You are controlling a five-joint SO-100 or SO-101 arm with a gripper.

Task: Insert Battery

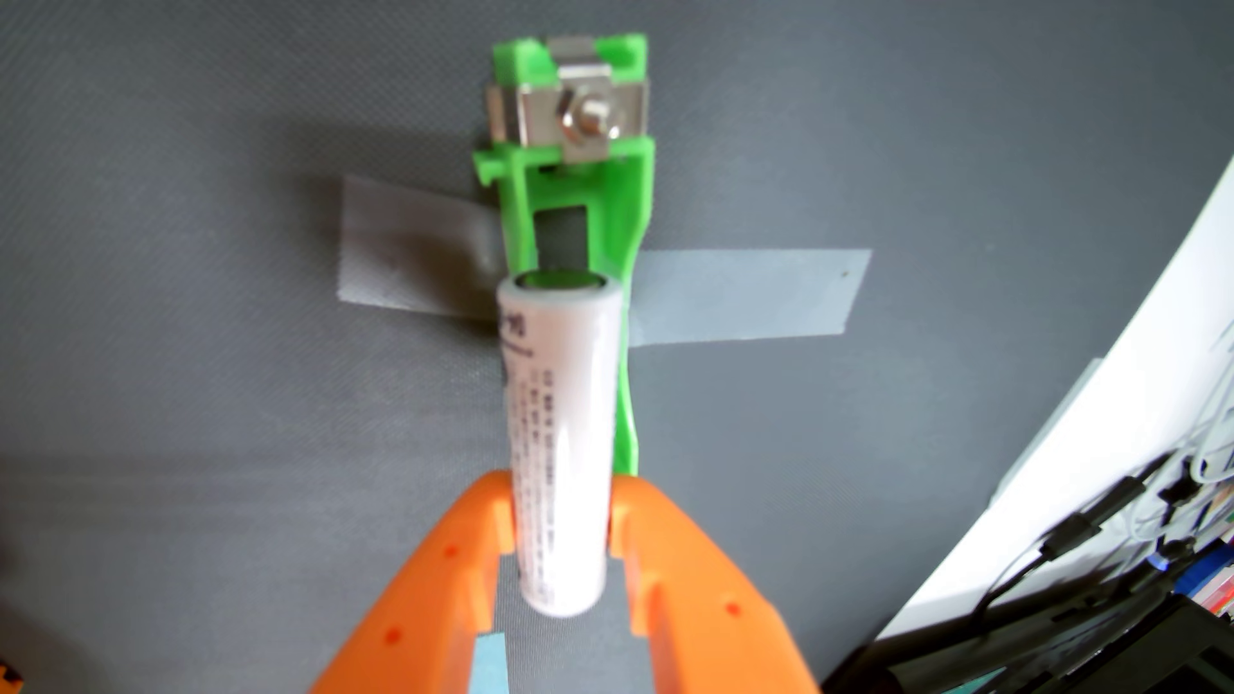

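Note:
In the wrist view my orange gripper [561, 514] is shut on a white cylindrical battery [557, 414] with small grey print. The battery points away from me along the middle of the picture, its far metal end over the near part of a green battery holder [567, 193]. The holder lies lengthwise on the grey mat and is taped down. A metal contact plate with a nut [579, 120] sits at its far end. The holder's near part is hidden behind the battery; only a green edge shows on the right side.
Grey tape strips [748, 297] cross under the holder to the left and right. A white board edge [1095, 414] runs along the right, with black cables and clutter [1102, 534] beyond it. A blue tape piece [487, 667] lies between the fingers at the bottom.

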